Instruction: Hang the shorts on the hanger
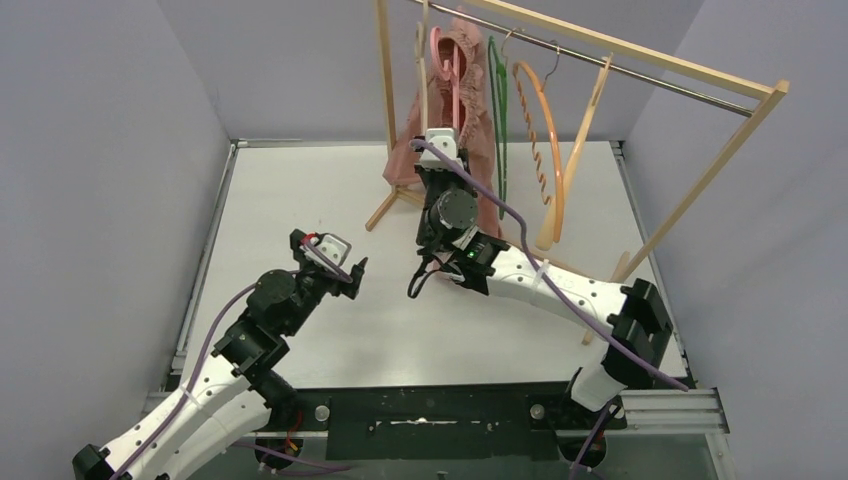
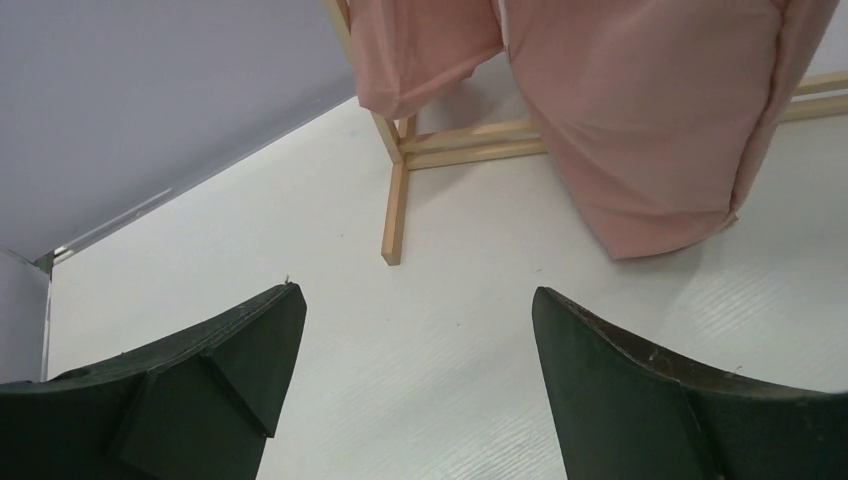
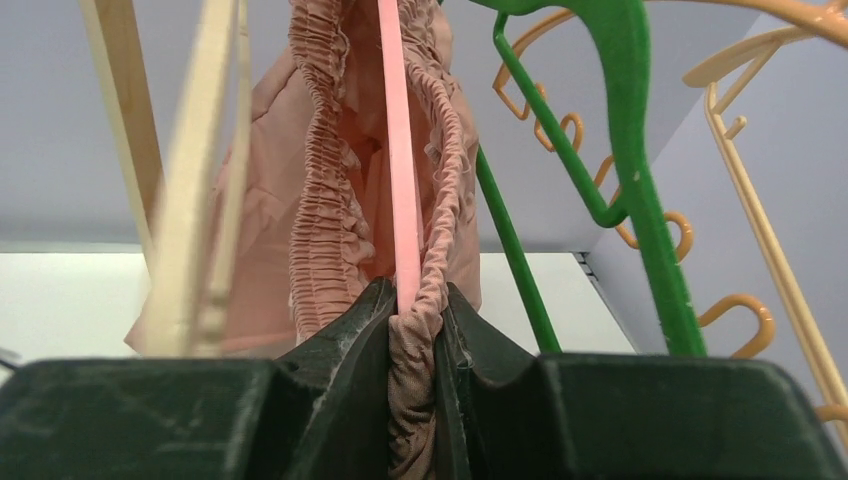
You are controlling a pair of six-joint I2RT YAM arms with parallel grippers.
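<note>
Shorts on one hanger, nipped by right end effector; left end effector agape

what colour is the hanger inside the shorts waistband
Pink; the hanger shows best in the right wrist view, inside the shorts.

Left wrist view: shorts were cut off at the top edge. Right wrist view: hanger hook was out of frame, beige hanger blurred. Top view: right gripper fingertips were hidden behind its wrist.
</note>
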